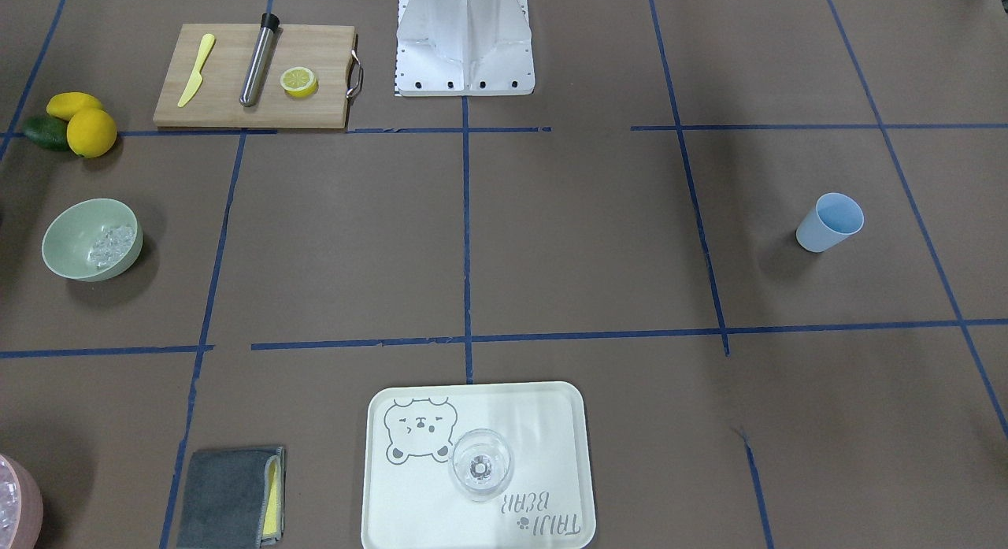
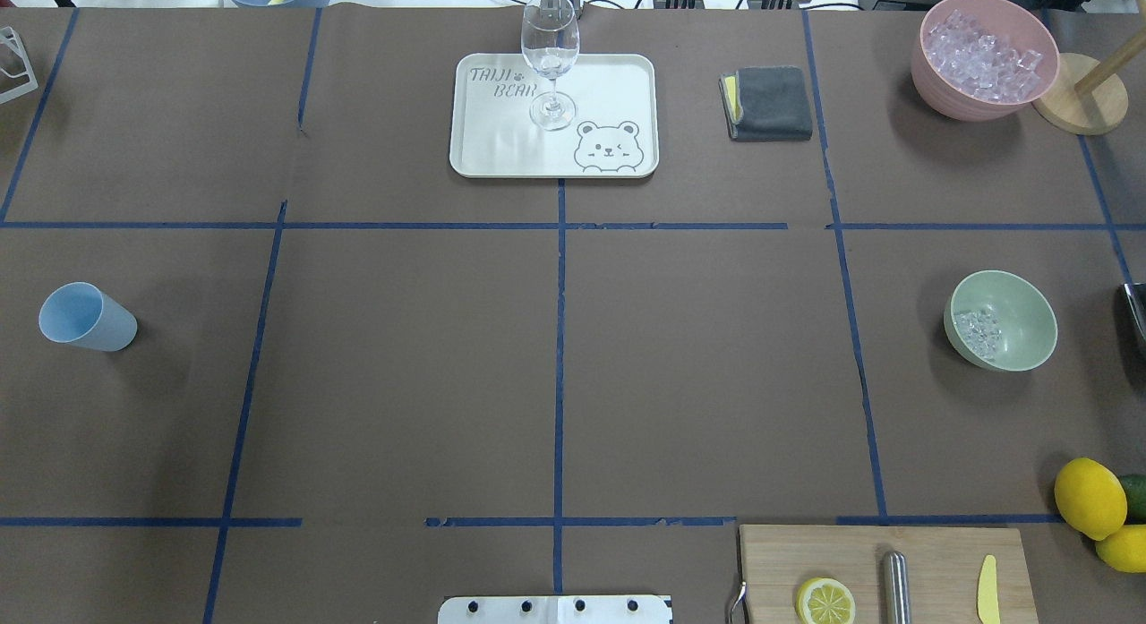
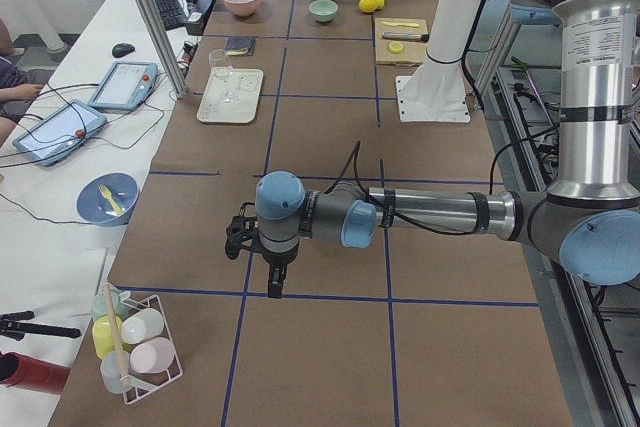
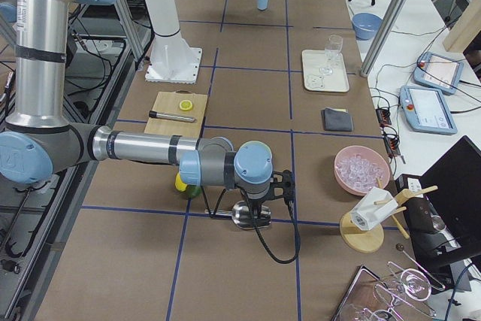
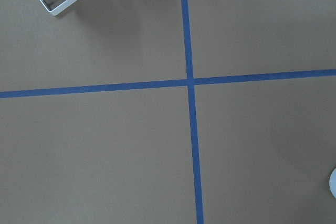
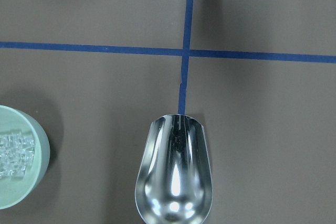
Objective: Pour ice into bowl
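Note:
The mint-green bowl (image 1: 72, 228) stands at the robot's right side of the table and holds a small heap of ice (image 1: 110, 243). They also show in the overhead view, bowl (image 2: 1025, 306) and ice (image 2: 979, 330), and at the left edge of the right wrist view, bowl (image 6: 39, 153) and ice (image 6: 13, 155). A shiny metal scoop (image 6: 174, 174), empty, lies under the right wrist camera, right of the bowl. My right gripper (image 4: 254, 204) points down over the scoop (image 4: 252, 217); I cannot tell whether it is open or shut. My left gripper (image 3: 275, 282) hangs over bare table; its state is unclear.
A pink bowl (image 2: 985, 60) full of ice stands at the far right. A blue cup (image 2: 85, 317) is at the left. A tray (image 2: 501, 149) bears a wine glass (image 2: 549, 60). A cutting board (image 2: 931, 561) with lemon slice, lemons (image 2: 1089, 497) and a cloth (image 2: 770, 103) are around.

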Available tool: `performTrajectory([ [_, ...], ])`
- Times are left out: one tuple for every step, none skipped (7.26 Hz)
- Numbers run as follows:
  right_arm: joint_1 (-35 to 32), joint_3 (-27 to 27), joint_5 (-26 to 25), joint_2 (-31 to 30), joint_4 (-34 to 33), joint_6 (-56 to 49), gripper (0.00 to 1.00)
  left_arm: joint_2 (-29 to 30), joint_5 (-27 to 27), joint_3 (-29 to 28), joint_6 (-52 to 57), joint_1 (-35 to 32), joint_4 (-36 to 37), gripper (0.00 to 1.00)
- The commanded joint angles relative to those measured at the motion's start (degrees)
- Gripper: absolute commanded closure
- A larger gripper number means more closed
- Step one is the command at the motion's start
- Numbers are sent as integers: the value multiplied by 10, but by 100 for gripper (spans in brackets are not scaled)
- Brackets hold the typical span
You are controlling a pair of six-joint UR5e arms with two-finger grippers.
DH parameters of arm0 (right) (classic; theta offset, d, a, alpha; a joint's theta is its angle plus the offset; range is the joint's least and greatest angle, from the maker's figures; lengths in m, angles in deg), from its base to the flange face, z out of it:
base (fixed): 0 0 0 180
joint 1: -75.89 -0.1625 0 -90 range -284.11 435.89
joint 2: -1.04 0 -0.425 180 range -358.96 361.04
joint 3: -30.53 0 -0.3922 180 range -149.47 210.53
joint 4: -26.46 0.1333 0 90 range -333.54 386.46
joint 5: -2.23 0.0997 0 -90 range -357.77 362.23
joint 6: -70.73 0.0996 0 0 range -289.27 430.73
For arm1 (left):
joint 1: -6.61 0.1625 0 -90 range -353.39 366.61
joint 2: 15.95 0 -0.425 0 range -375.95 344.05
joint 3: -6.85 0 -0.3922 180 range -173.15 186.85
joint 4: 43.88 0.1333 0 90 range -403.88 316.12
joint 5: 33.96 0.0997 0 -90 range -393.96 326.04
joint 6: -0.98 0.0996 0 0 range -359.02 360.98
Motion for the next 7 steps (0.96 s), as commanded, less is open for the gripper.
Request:
performTrajectory([
  [-1, -3, -3, 3, 6, 63, 0, 1, 0, 0, 0, 0, 0, 0],
  [0, -4, -3, 3, 7, 68, 0, 1, 0, -1, 0, 0, 0, 0],
  [-1, -3, -3, 3, 7, 67, 0, 1, 0, -1, 0, 0, 0, 0],
  [0, -4, -2, 3, 7, 67, 0, 1, -1, -1, 0, 0, 0, 0],
  [-1, -4, -2, 3, 7, 67, 0, 1, 0, 0, 0, 0, 0, 0],
  [0, -4, -2, 3, 7, 67, 0, 2, 0, -1, 0, 0, 0, 0],
  [-1, -4, -2, 3, 7, 68, 0, 2, 0, 0, 0, 0, 0, 0],
])
